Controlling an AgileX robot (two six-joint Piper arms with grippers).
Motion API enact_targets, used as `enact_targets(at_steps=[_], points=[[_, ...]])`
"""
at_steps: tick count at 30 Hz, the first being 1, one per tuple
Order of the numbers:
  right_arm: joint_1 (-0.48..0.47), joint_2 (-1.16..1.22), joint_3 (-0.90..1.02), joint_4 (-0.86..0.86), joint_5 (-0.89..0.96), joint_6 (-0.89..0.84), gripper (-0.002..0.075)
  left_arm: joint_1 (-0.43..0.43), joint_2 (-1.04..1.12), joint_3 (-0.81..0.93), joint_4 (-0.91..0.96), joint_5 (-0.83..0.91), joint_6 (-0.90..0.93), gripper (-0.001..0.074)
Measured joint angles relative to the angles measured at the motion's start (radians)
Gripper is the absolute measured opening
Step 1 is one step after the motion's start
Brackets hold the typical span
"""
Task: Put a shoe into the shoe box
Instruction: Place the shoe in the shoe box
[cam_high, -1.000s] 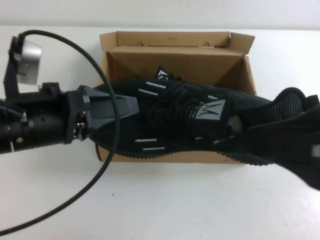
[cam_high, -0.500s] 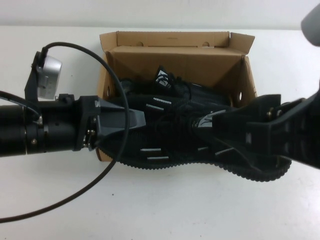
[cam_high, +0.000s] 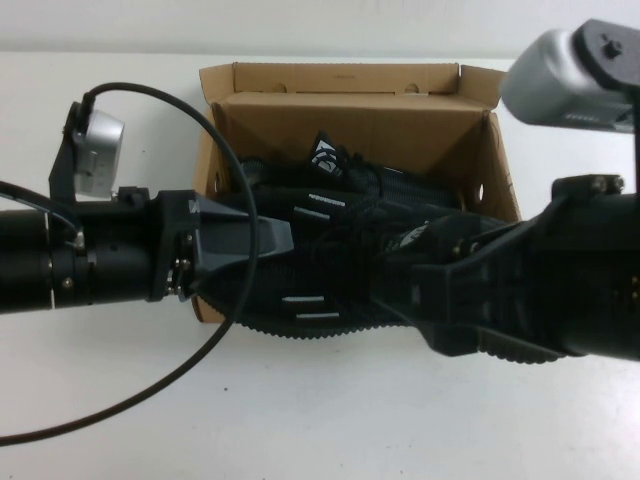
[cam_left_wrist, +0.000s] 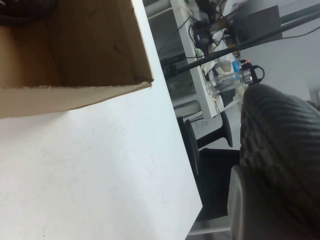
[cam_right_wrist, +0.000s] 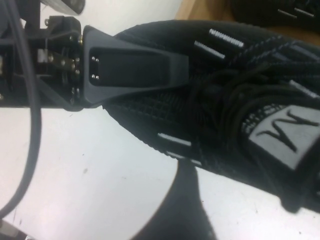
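Gripping the toe of the shoe (cam_high: 320, 290), the left claw (cam_high: 262, 240) holds it in the air above the box (cam_high: 350, 110), partly over the table (cam_high: 300, 420). Its sole is seen in the left wrist view. The right claw (cam_high: 430, 290) stands over the shoe's heel end with its jaws spread wide, holding nothing. A second shoe (cam_high: 330, 160) lies inside the box, beyond the first.

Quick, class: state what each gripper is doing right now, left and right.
Left gripper: closed on the toe of the shoe, above the shoe box.
Right gripper: open, over the shoe's heel end.
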Motion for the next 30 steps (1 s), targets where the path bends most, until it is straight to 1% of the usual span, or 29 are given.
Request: enact_targets(at_steps=[8,16,27,29,30], points=[[-0.003,0.04,0.0,0.001,-0.03,0.0,0.0551,0.0,0.0,0.0,-0.004,0.012,0.014,0.0134],[-0.05,0.082,0.0,0.014,-0.068,0.0,0.0551,0.0,0.0,0.0,-0.004,0.017,0.016,0.0134],[-0.059,0.165,0.0,0.021,-0.155,0.0,0.0549,0.0,0.002,0.0,0.012,0.001,0.03,0.0134],[-0.059,0.178,0.0,0.009,-0.163,0.0,0.0524,0.0,0.002,0.0,0.014,-0.003,0.032,0.0134],[-0.059,0.183,0.0,0.004,-0.165,0.0,0.0493,0.0,0.002,0.0,0.014,-0.004,0.032,0.0134]])
